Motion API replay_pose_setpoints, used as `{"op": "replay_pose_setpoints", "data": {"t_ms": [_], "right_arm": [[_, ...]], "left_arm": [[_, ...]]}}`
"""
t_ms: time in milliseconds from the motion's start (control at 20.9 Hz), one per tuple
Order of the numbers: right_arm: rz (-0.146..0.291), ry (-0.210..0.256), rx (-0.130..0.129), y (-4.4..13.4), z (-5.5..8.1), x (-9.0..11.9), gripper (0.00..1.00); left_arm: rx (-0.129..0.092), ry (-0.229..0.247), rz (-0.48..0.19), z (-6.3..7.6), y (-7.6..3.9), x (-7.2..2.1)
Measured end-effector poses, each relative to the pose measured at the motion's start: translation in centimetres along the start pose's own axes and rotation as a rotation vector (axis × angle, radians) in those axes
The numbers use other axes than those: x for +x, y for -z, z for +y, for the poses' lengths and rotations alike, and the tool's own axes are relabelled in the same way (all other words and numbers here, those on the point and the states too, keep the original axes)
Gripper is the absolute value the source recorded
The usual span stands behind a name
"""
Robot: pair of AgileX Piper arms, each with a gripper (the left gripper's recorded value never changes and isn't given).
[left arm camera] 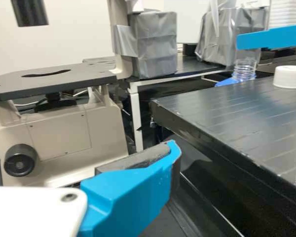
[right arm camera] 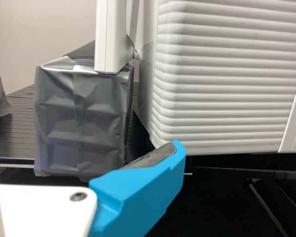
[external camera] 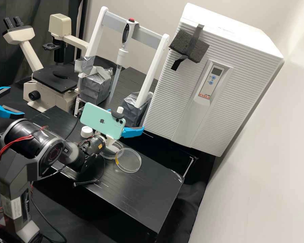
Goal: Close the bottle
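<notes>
Left hand (external camera: 16, 101) released, at 9 o'clock off the surface (external camera: 142, 189). Right hand (left arm camera: 231, 61) spread open at the bottle (left arm camera: 245, 69); around or beside, can't tell. Cap (external camera: 86, 131) lies loose at 10 o'clock of the petri dish (external camera: 128, 160). Bottle looks uncapped: pick-up, seating, twisting all left.

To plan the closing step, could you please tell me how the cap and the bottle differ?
The cap is white and opaque; the bottle is clear. The cap lies flat on the bench; the bottle stands upright near its back edge. Both are round.
</notes>
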Motion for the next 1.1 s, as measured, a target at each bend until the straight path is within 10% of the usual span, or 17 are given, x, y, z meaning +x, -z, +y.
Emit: {"op": "replay_pose_setpoints", "data": {"t_ms": [575, 814, 1101], "right_arm": [[0.024, -0.021, 0.014, 0.7, 0.8, -1.8, 1.0], [0.152, -0.038, 0.01, 2.3, 1.0, -4.9, 1.0], [0.21, 0.089, -0.032, 1.9, -1.4, -8.3, 1.0]], "left_arm": [[0.009, 0.002, -0.015, 0.1, 0.1, 0.63], [0.019, 0.0, -0.032, 0.2, 0.0, 0.85], [0.016, 0.005, -0.031, 0.1, 0.1, 1.01]]}}
